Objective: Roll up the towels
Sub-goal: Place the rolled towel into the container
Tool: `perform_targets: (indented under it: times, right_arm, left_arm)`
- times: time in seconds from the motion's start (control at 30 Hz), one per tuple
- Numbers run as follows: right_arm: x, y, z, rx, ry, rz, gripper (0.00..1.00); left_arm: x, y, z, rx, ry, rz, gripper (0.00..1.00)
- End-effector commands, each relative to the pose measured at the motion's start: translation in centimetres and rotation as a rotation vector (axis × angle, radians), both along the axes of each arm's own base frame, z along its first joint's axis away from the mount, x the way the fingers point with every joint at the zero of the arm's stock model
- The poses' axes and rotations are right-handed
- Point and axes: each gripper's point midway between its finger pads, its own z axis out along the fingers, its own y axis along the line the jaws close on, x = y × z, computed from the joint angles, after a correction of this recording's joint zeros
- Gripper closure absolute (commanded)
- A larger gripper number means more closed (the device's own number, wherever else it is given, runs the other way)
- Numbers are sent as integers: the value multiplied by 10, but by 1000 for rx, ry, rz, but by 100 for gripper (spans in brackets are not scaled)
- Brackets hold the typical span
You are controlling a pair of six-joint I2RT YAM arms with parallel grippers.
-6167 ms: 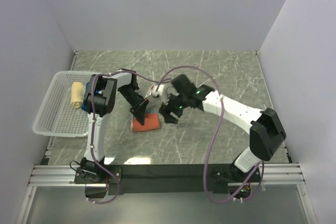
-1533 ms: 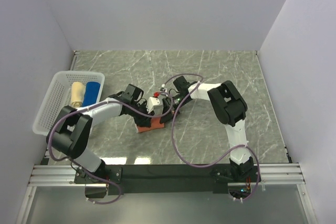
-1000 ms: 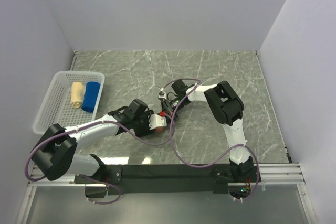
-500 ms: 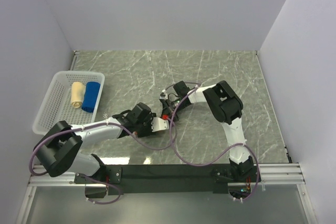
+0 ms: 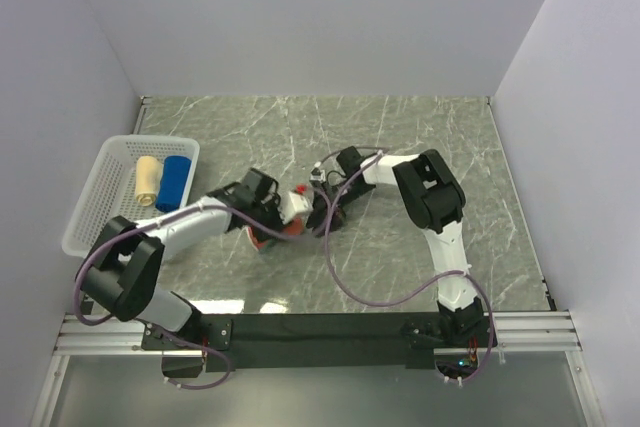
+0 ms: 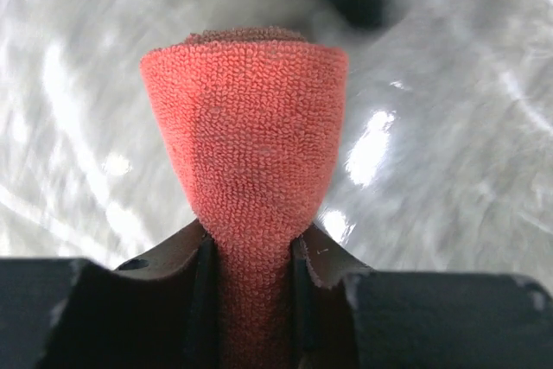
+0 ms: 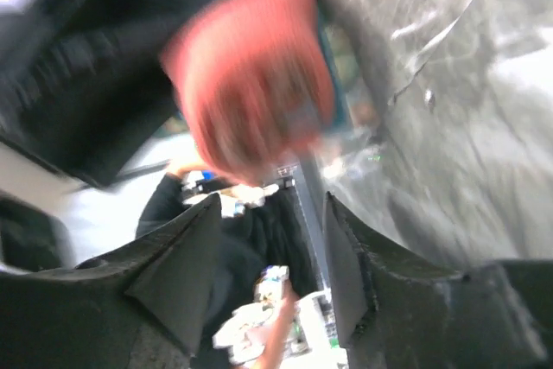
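The rust-orange towel [image 6: 251, 144] is a rolled bundle pinched between my left gripper's [image 6: 251, 287] jaws, its rounded end sticking out forward over the marble table. In the top view only a small part of the orange towel [image 5: 262, 240] shows under the left gripper [image 5: 272, 229]. My right gripper [image 5: 322, 212] is close beside it on the right. In the blurred right wrist view its jaws [image 7: 268, 257] stand open and empty, with the orange towel [image 7: 246, 84] just ahead of them. A beige towel roll [image 5: 147, 182] and a blue towel roll [image 5: 176, 183] lie in the basket.
The white lattice basket [image 5: 100, 222] sits at the left edge of the table. Both arms and their purple cables [image 5: 340, 277] crowd the middle. Grey walls close in the table on three sides.
My left wrist has turned but hardly moved from its place near the middle beside the right gripper, with the orange towel in its jaws. The right gripper has stayed close by, only shifting slightly.
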Motion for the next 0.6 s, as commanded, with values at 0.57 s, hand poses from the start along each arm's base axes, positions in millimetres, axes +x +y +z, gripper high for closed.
perform_targets:
  times: [0.57]
  right_arm:
    - [42,-101,63,-192,-387,-23,40]
  left_arm:
    - [168,271,182,-112,-185,1126,100]
